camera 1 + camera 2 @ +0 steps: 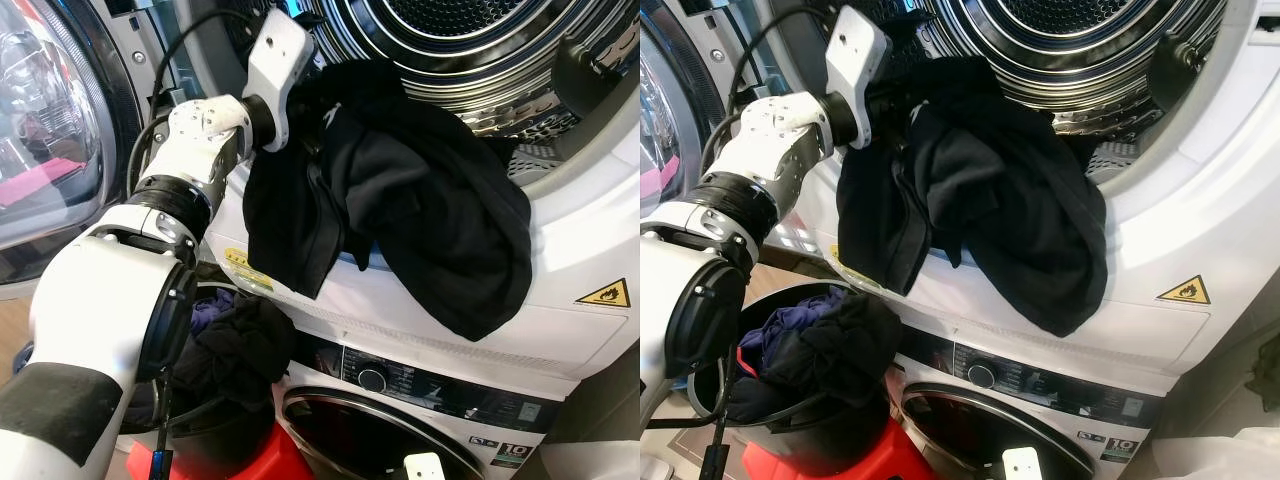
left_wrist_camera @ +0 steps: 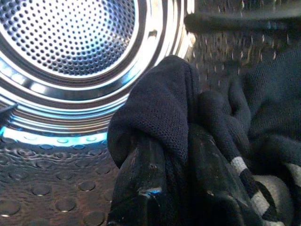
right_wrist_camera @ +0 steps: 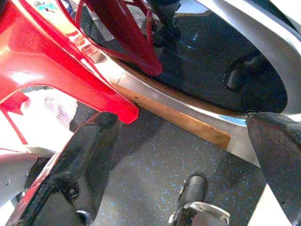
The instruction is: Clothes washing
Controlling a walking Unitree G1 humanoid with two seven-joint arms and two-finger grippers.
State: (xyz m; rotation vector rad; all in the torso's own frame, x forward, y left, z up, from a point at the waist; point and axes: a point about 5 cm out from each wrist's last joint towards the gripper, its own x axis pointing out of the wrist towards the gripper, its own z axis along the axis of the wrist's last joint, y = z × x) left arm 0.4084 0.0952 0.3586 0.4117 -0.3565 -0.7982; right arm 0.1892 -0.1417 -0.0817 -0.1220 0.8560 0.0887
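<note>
White glossy shells along the left arm (image 1: 110, 300), split by black ring joints and a ribbed silver collar near the wrist. Black cable (image 1: 160, 80) looping from forearm to the white angular wrist housing (image 1: 278, 60). Dark grey band low on the upper arm. Glossy black fingers (image 3: 80, 174) on the right gripper (image 3: 188, 165), scuffed.

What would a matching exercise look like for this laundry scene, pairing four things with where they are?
Things:
1. black fabric garment
2. round black laundry basket
3. yellow triangular warning sticker
4. left hand

Places:
A. on the white machine front, below the drum opening
B. draped over the drum's lower rim
C. on the red stool by the lower machine
D. at the drum mouth, shut on dark cloth

Pairs: 1-B, 2-C, 3-A, 4-D
</note>
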